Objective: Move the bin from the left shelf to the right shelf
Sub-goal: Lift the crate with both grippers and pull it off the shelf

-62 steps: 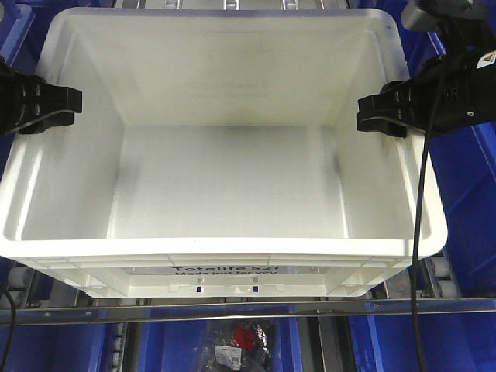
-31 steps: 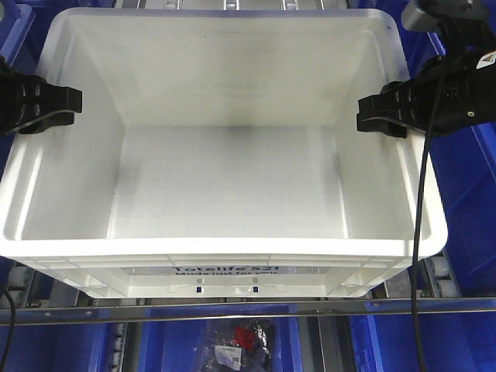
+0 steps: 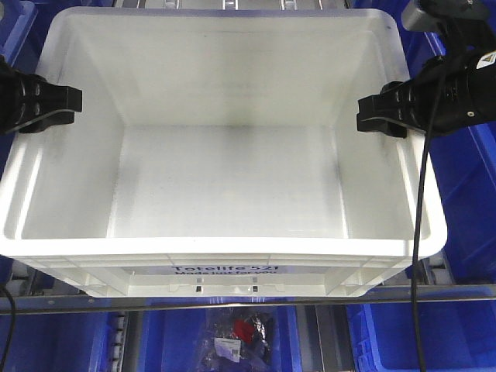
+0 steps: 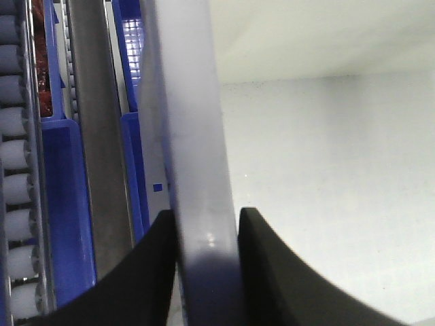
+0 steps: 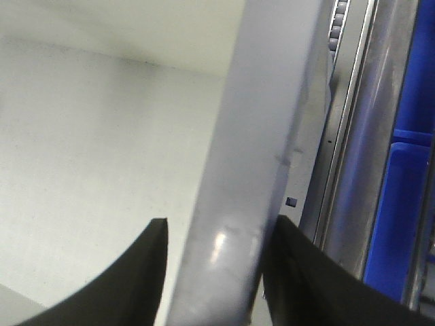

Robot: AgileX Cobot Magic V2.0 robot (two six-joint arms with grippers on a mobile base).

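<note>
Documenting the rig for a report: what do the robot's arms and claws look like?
Both are matte black. The left claw and right claw have blocky bodies with curved, tapering fingers. A black cable hangs from the right arm, which carries a white sticker.

I am seeing the tote (image 3: 225, 246) filling the middle of the front view, with the shelf rail (image 3: 116, 302) running along its near side, lower down. My left gripper (image 3: 66, 105) is straddling its left rim and my right gripper (image 3: 376, 115) its right rim, one finger inside and one outside each wall. Storage bins (image 3: 469, 201) are flanking it left and right. Below the rail, a bag of parts (image 3: 240, 335) is lying in the middle lower bin.
</note>
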